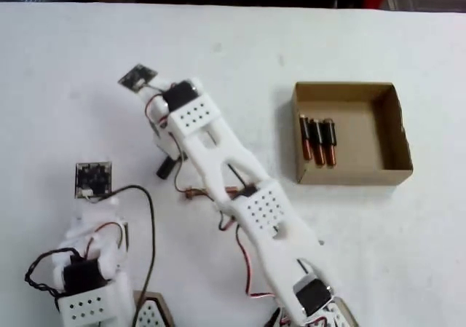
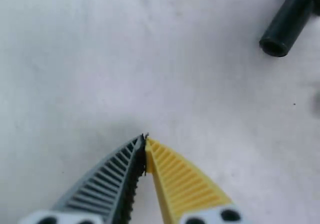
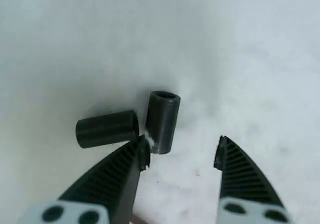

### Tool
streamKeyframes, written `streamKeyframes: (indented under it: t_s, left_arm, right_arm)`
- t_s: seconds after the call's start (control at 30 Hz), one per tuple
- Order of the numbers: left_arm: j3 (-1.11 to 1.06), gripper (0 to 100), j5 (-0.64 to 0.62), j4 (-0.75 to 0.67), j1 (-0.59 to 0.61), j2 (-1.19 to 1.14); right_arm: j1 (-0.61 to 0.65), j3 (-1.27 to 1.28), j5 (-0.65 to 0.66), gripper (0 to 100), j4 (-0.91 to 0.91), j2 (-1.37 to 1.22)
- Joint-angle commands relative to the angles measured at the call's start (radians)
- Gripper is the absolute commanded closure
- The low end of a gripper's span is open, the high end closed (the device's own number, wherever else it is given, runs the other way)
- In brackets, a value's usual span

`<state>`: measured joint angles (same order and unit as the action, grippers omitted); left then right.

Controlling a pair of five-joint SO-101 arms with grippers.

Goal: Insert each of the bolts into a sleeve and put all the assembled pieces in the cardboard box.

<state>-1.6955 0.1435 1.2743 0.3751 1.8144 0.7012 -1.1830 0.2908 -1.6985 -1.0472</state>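
Table point(image 1: 364, 43): I log a white, matt surface, faintly mottled; the material I cannot tell.
Box point(image 1: 404, 134): brown cardboard, matt.
Bolts point(image 1: 306, 151) inside it: copper-toned metal with a slight sheen.
Sleeves point(image 3: 162, 121): black, smooth and dull, plastic by my reading; one is scuffed pale near its lower rim.
Left gripper point(image 2: 145, 143): ribbed matt plastic, one finger grey, one yellow.
Right gripper point(image 3: 182, 151): ribbed black plastic, matt.
Arms point(image 1: 266, 207): white plastic, matt, with perforated plates.
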Motion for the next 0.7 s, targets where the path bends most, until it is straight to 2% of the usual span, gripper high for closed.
streamKeyframes:
  t_s: [0.0,0.33,0.57,0.67]
  left_arm:
    - [0.003,98,0.005,-0.035,0.005,0.004]
    - [0.003,98,0.006,-0.035,0.005,0.004]
    - [0.003,98,0.006,-0.035,0.005,0.004]
    - [0.003,98,0.006,-0.035,0.005,0.004]
  right_arm:
    - [0.002,-0.101,-0.003,80.1,-0.019,-0.027]
    - [-0.012,-0.204,-0.003,80.1,0.001,-0.166]
    - [-0.068,-0.259,-0.003,80.5,0.001,-0.234]
    - [-0.087,-0.272,-0.003,86.8,0.001,-0.243]
